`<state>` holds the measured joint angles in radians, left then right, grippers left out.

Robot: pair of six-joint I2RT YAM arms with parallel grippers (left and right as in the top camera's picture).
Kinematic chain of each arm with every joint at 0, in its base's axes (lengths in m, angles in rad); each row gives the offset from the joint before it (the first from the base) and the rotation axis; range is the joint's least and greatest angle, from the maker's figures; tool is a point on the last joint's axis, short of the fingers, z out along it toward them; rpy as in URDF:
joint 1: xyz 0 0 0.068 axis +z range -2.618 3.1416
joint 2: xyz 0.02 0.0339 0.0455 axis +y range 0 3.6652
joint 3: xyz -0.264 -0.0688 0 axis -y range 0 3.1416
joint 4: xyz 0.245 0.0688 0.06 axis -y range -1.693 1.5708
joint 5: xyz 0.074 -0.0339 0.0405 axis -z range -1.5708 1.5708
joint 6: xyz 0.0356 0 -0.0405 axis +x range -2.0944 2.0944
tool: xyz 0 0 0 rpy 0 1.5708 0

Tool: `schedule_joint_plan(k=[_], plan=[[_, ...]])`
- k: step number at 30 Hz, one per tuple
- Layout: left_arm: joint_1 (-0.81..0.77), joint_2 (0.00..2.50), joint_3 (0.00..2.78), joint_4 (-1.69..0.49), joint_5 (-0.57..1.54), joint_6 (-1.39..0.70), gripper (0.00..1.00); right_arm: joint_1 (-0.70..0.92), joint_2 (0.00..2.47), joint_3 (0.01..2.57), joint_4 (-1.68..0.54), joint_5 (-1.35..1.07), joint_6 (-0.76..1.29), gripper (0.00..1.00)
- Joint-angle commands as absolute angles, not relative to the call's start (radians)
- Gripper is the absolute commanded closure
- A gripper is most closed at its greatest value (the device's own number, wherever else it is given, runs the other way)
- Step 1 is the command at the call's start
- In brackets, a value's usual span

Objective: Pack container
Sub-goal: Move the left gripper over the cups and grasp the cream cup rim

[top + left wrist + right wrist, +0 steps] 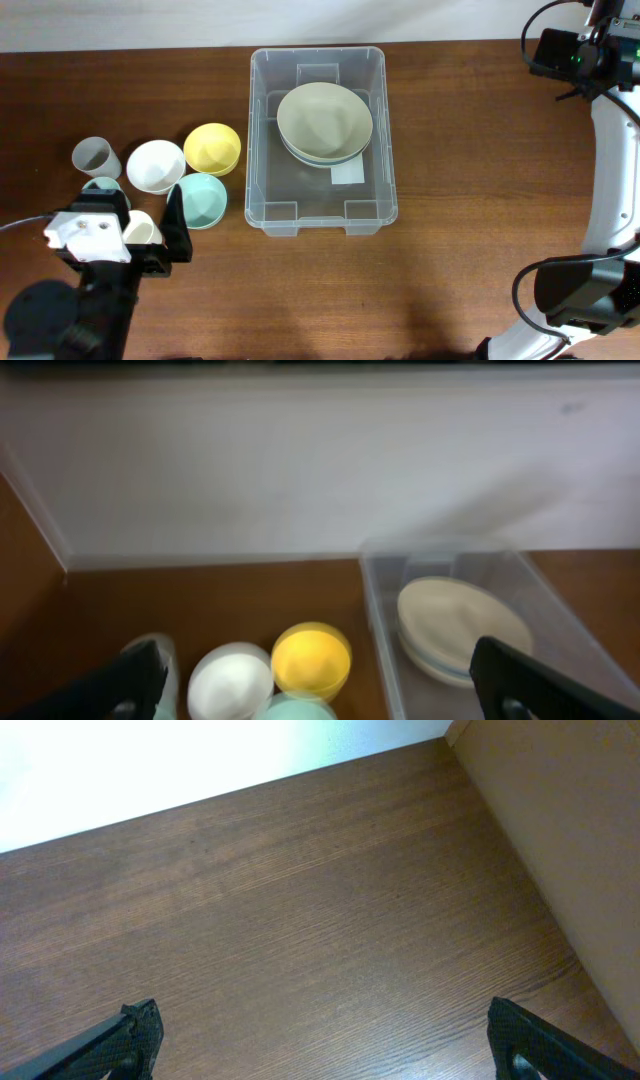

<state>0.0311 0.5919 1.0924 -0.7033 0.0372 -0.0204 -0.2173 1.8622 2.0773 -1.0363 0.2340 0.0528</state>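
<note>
The container (257,130) is a large clear bin in the middle of the table, with a white label (348,173) on its base. Stacked pale beige-green bowls (324,122) lie inside it. To its left stand a yellow bowl (212,148), a white bowl (155,165) and a teal bowl (203,198). My left gripper (320,670) is open and empty, hovering just in front of these bowls; the container's near wall (372,610) shows to the right in its view. My right gripper (325,1025) is open over bare wood at the far right.
A grey cup (93,155), a teal cup (101,184) and a cream cup (143,231) sit by the left arm, partly hidden under it. The right arm (610,150) runs along the table's right edge. A pale wall (300,470) backs the table.
</note>
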Motion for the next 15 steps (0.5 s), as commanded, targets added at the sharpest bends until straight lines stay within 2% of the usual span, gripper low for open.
schedule_joint_plan(k=[1,4,10,15], plan=[[0.031,0.664,1.086,-0.820,-0.316,-0.392,0.00,-0.216,1.866,2.077,-1.034,0.232,0.064,0.01],[0.031,0.730,1.067,-0.877,-0.399,-0.484,0.01,-0.216,1.866,2.077,-1.034,0.232,0.064,0.01],[0.070,0.933,1.034,-0.876,-0.354,-0.665,0.01,-0.216,1.866,2.077,-1.034,0.232,0.064,0.01],[0.164,1.081,1.034,-0.875,-0.328,-0.711,0.00,-0.216,1.866,2.077,-1.034,0.232,0.064,0.01]])
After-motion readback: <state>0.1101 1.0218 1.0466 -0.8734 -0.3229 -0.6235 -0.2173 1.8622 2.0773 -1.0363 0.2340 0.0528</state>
